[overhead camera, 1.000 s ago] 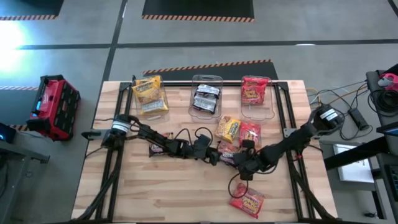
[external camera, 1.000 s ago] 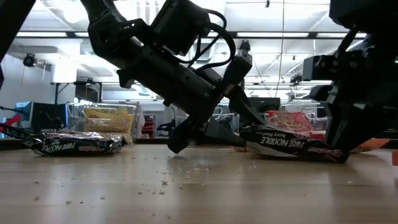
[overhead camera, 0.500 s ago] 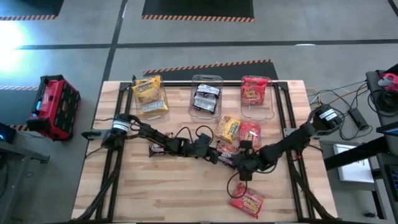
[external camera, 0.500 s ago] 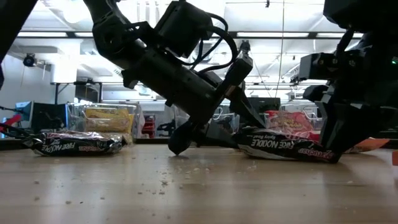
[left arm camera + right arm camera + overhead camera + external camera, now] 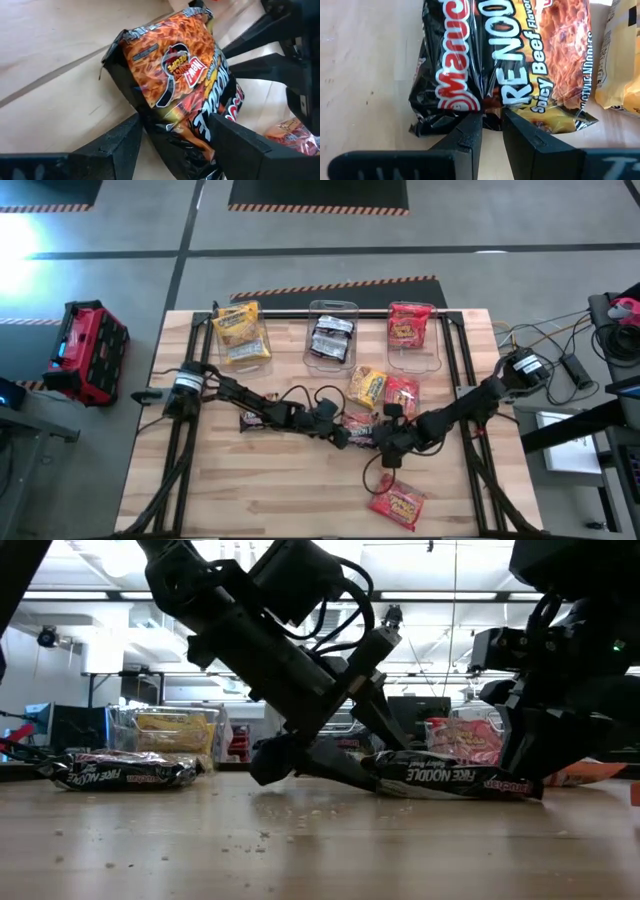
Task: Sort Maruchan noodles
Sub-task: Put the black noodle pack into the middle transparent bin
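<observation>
Near the table's middle, the right gripper (image 5: 489, 131) pinches the black Maruchan Fire Noodle packet (image 5: 505, 60) by its edge, while the left gripper (image 5: 172, 145), fingers spread around it, probably takes over.

Three bins (image 5: 332, 340) stand along the worktop's (image 5: 250, 490) far edge. Between the left end effector (image 5: 345, 438) and right end effector (image 5: 384, 438) lies a noodle packet (image 5: 362, 426); another packet (image 5: 397, 503) lies nearer the front.
</observation>
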{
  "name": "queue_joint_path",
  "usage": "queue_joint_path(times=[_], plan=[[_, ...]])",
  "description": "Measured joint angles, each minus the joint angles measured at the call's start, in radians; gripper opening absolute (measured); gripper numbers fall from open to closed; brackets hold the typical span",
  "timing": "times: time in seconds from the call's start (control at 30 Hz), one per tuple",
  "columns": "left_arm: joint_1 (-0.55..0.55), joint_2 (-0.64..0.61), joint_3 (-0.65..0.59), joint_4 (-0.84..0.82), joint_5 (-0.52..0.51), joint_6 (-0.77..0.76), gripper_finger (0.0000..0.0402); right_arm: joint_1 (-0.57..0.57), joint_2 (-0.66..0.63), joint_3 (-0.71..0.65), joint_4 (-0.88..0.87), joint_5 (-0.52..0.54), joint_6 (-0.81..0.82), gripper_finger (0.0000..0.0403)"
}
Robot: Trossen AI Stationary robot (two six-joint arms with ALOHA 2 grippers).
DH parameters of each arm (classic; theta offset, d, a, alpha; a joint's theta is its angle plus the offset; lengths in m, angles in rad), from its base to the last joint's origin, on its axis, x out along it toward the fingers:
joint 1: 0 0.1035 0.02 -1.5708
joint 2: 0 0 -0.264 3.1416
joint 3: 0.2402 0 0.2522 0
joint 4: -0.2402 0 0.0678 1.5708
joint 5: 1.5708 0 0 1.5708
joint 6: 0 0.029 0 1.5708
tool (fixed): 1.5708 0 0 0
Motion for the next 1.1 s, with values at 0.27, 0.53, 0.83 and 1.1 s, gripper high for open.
queue_joint_path(times=[0.27, 0.53, 0.83, 1.1], plan=[[0.000, 0.012, 0.011, 0.017, -0.040, 0.013, 0.0213, -0.004, 0.051, -0.002, 0.035, -0.001, -0.026, 0.0068], [0.005, 0.013, 0.017, 0.039, -0.076, 0.028, 0.0210, -0.004, 0.010, -0.002, 0.039, -0.006, -0.028, 0.0068], [0.005, 0.006, 0.022, 0.074, -0.042, 0.033, 0.0161, -0.004, -0.096, -0.001, 0.015, -0.014, -0.033, 0.0069], [0.004, 0.005, 0.023, 0.096, -0.021, 0.055, 0.0135, -0.005, -0.201, -0.003, -0.085, -0.066, 0.015, 0.0121]])
